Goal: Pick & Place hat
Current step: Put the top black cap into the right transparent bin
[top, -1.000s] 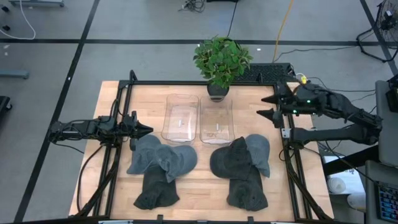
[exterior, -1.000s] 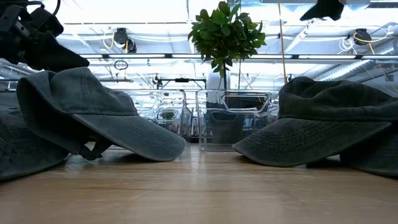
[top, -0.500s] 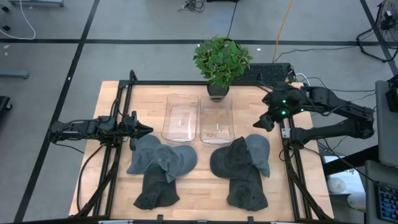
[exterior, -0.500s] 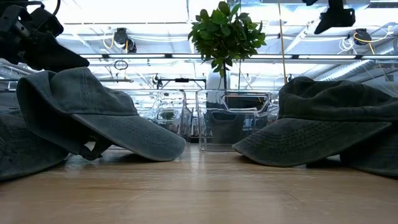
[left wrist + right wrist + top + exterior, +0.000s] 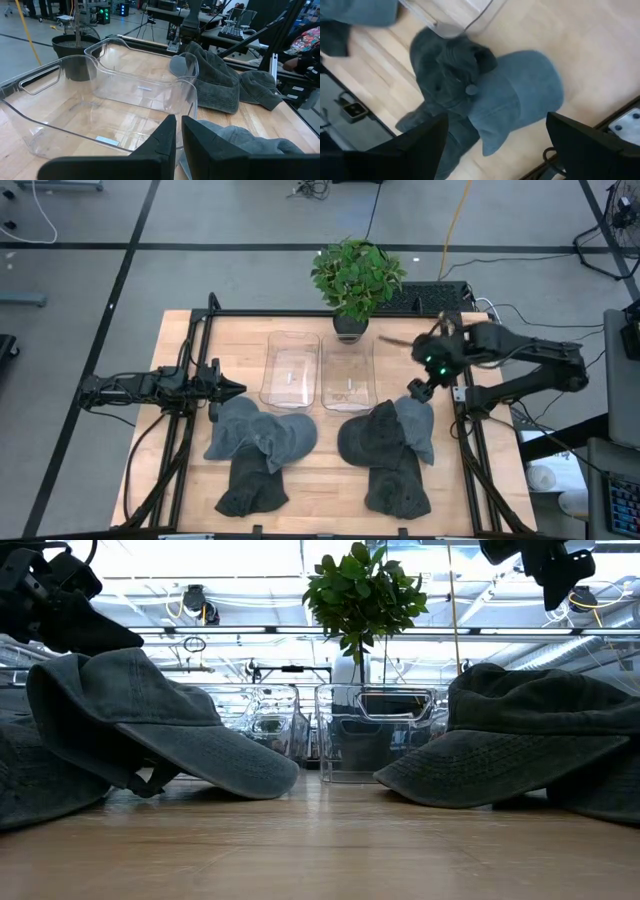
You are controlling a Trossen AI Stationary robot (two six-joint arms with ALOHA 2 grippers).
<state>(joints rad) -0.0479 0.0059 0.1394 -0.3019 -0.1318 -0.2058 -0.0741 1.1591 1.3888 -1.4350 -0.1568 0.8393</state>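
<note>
Above a crowded desk (image 5: 180, 480), we see the right gripper (image 5: 419, 388) hanging with its jaws spread wide and empty over the right-hand heap of hats, while the left gripper (image 5: 228, 389) waits at the desk's left edge with its jaws pressed nearly together, holding nothing, just beside the left heap (image 5: 258, 450). The hat (image 5: 415, 425) we judge to be the target is the lighter blue cap lying on the far right of the right heap, partly overlapping a darker cap (image 5: 368, 435) and with another dark one (image 5: 398, 486) nearer the front edge. In the high view its long axis runs roughly from the back of the desk to the front; from the right wrist view we take the rounded end nearest the gripper for the brim, and the crown seems to lie toward the front edge, though the folds make that uncertain. The risk, as we read it, lies in the overlap: jaws closing where the caps meet could pinch two layers at once and drag the dark cap along, or catch only a loose fold that slips out on the lift. The two clear bins (image 5: 318, 372) stand close behind the heap, just in front of the potted plant (image 5: 356, 278), and a trailing cap could snag a bin rim and shove it.
</note>
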